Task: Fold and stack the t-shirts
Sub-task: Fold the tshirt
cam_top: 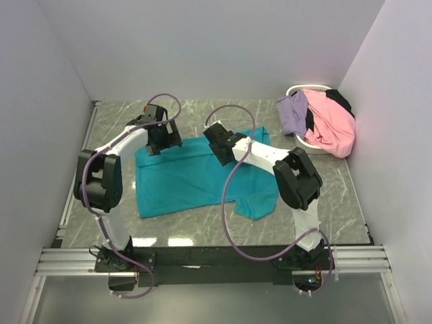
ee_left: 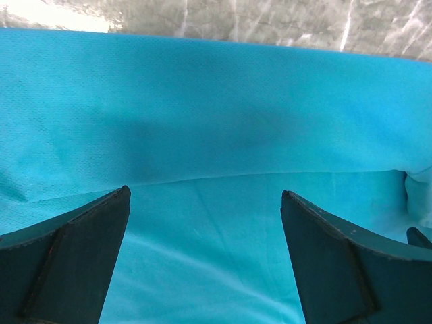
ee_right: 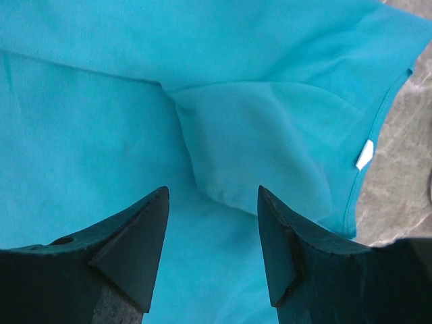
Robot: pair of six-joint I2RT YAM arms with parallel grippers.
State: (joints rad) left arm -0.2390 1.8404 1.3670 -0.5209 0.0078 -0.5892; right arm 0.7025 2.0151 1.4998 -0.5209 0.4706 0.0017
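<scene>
Teal shirt (cam_top: 196, 177) looks half-folded. Other shirts (cam_top: 331, 121) lie unfolded in basket (cam_top: 312, 86), upper right. Left gripper (cam_top: 162, 143) and right gripper (cam_top: 219, 152) hover spread, empty.

Spread t-shirt (cam_top: 182, 179) lies at the middle of the table (cam_top: 337, 196). Basket (cam_top: 297, 89) stands in the far right corner, with heaped t-shirts (cam_top: 327, 121) in it and over its rim. Left gripper (cam_top: 162, 144) is above the shirt's far left corner, and right gripper (cam_top: 221, 155) is above its far edge.
</scene>
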